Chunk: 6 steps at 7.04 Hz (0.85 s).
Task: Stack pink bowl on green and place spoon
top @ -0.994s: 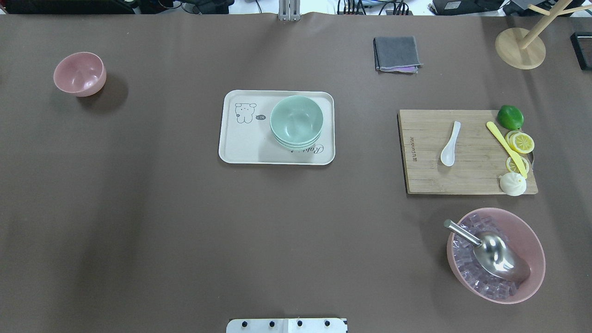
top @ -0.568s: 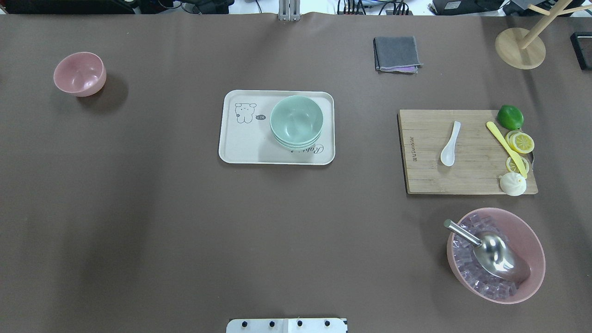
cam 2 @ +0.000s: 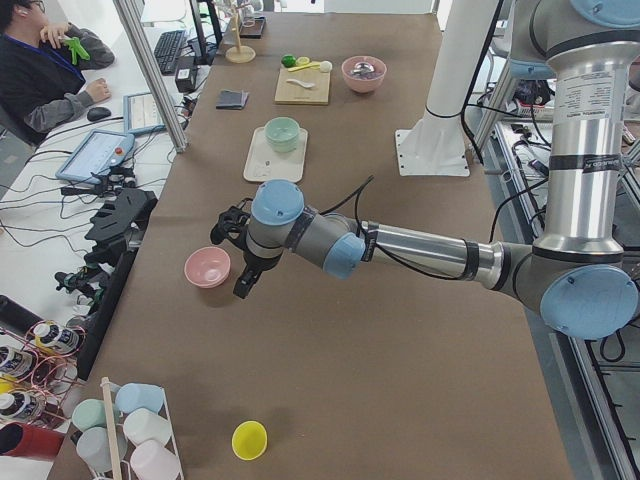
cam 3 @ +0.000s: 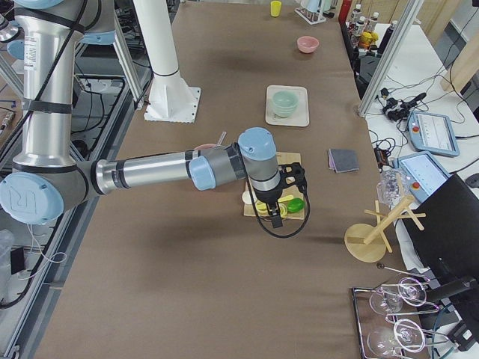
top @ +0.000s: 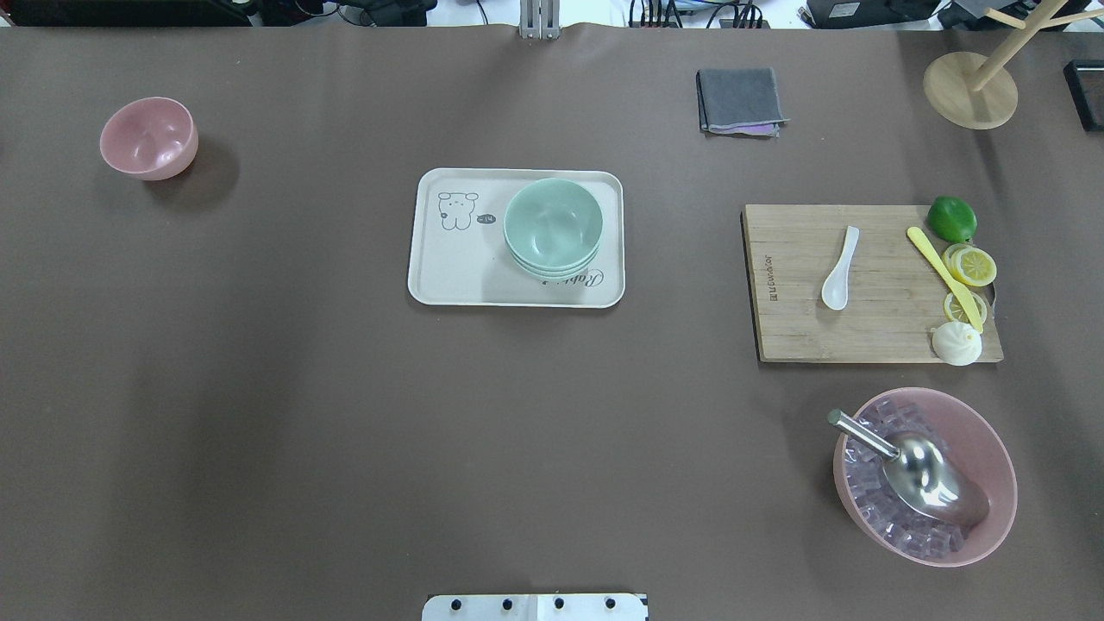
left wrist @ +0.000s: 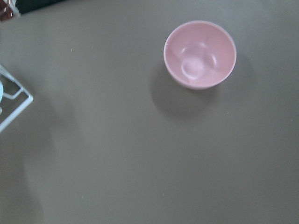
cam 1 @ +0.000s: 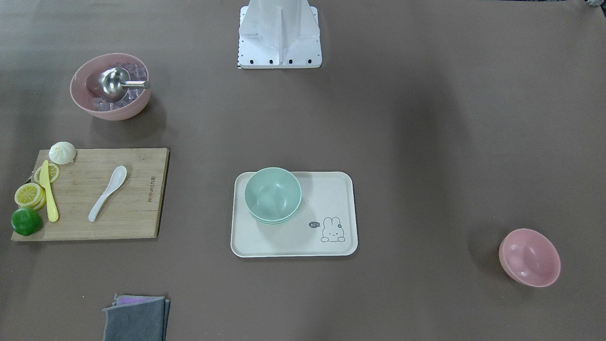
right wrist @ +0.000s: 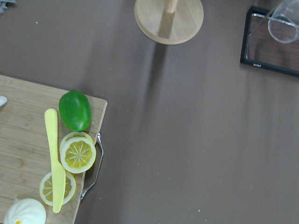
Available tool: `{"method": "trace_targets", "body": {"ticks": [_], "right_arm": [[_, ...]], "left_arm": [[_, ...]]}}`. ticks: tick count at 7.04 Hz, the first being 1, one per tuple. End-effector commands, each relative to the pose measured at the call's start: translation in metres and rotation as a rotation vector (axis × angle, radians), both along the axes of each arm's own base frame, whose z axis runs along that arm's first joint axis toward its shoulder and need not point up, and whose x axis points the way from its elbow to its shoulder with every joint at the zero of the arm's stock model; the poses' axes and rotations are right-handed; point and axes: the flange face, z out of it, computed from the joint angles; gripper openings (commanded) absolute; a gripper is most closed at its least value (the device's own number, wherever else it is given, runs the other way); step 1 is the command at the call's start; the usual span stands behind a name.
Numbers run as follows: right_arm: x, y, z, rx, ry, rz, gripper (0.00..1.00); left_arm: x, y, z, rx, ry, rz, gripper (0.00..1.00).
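Taking the overhead view as a clock face, with 12 o'clock on the side away from the robot, the pink bowl (top: 148, 138) is sitting upright and empty on the desk (top: 345, 431) out at 10 o'clock, well apart from everything else. The green bowls (top: 553, 226) are resting nested in a small stack on the 3 o'clock half of a cream tray (top: 457, 276) near the middle. The spoon (top: 838, 272) is lying on a wooden cutting board (top: 793, 336) at 3 o'clock from the tray, its scoop pointing toward 6 o'clock.

The left tool (cam 2: 243, 285) is hanging over the desk near the pink bowl without touching it (its wrist camera is catching the bowl off toward one corner, not beneath). The right tool (cam 3: 275, 220) is hovering over the desk just past the 3 o'clock end of the board, where a lime (right wrist: 74, 110), lemon slices (right wrist: 78, 154) and a yellow knife (right wrist: 55, 161) are lying. Both tools are showing only in the side views, with their jaws fully open; neither appears to be carrying anything.
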Motion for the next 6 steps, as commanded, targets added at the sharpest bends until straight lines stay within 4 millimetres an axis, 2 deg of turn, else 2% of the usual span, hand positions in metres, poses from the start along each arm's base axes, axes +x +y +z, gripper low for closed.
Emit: {"method": "trace_targets", "body": {"ticks": [1,2,3,4,5,6], "right_arm": [[0.003,0.002,0.0,0.034,-0.011,0.028,1.0],[0.003,0.005,0.011,0.016,-0.018,0.03,1.0],[0.002,-0.001,0.006,0.031,-0.016,0.03,1.0],[0.001,-0.007,0.003,0.035,-0.015,0.03,1.0],[-0.014,-0.03,-0.004,0.049,-0.017,0.002,1.0],[-0.04,-0.062,-0.004,0.049,-0.019,-0.043,1.0]], "left_arm": [[0.001,-0.019,-0.005,0.014,0.015,-0.012,0.99],[0.002,-0.017,-0.001,0.01,0.02,-0.01,0.99],[0.001,-0.017,-0.013,0.047,0.023,-0.016,0.99],[0.01,-0.032,-0.021,0.035,0.033,-0.027,0.99],[0.038,-0.065,-0.035,0.052,0.036,0.017,0.99],[0.078,-0.086,-0.027,0.03,0.035,0.079,0.99]]}}
